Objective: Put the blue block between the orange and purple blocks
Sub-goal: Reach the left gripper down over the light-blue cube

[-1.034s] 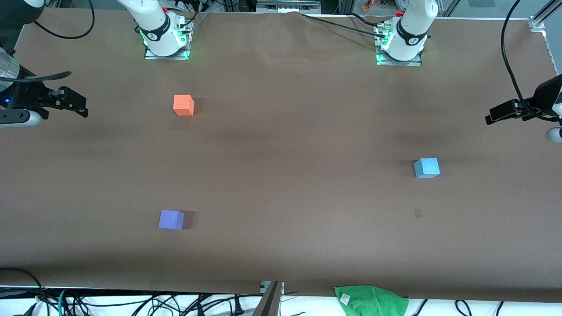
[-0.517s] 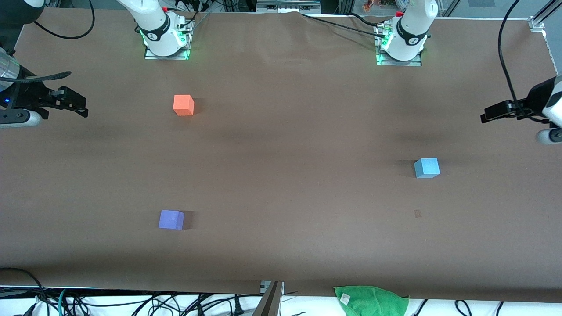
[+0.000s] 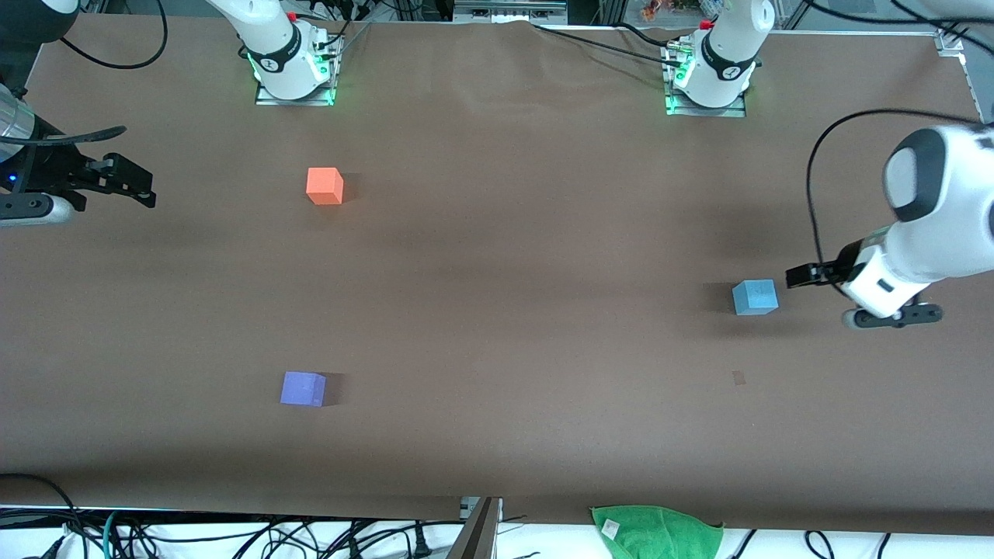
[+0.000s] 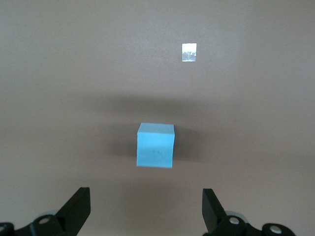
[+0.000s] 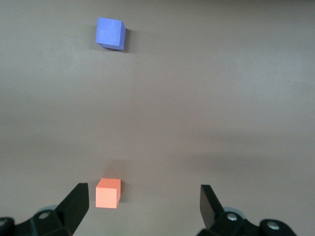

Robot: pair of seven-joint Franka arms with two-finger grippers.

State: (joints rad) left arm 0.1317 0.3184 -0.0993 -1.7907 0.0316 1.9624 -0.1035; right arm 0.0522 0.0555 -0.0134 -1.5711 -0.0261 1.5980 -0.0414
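The blue block [image 3: 755,296] sits on the brown table toward the left arm's end. My left gripper [image 3: 800,276] is still well above it, open and empty; in the left wrist view the block [image 4: 155,146] lies just ahead of the open gripper [image 4: 146,196], apart from both fingers. The orange block [image 3: 324,186] and the purple block [image 3: 303,388] lie toward the right arm's end, the purple one nearer the front camera. My right gripper [image 3: 144,186] waits at that end, open and empty [image 5: 143,194]; its wrist view shows the orange block [image 5: 108,193] and the purple block [image 5: 110,33].
A green cloth [image 3: 656,532] lies at the table's near edge. A small mark [image 3: 738,378] on the table cover is nearer the camera than the blue block and shows bright in the left wrist view [image 4: 189,52]. Cables hang along the near edge.
My left arm has swung in from the table's end and come partway down toward the blue block. The right arm and all three blocks have not moved.
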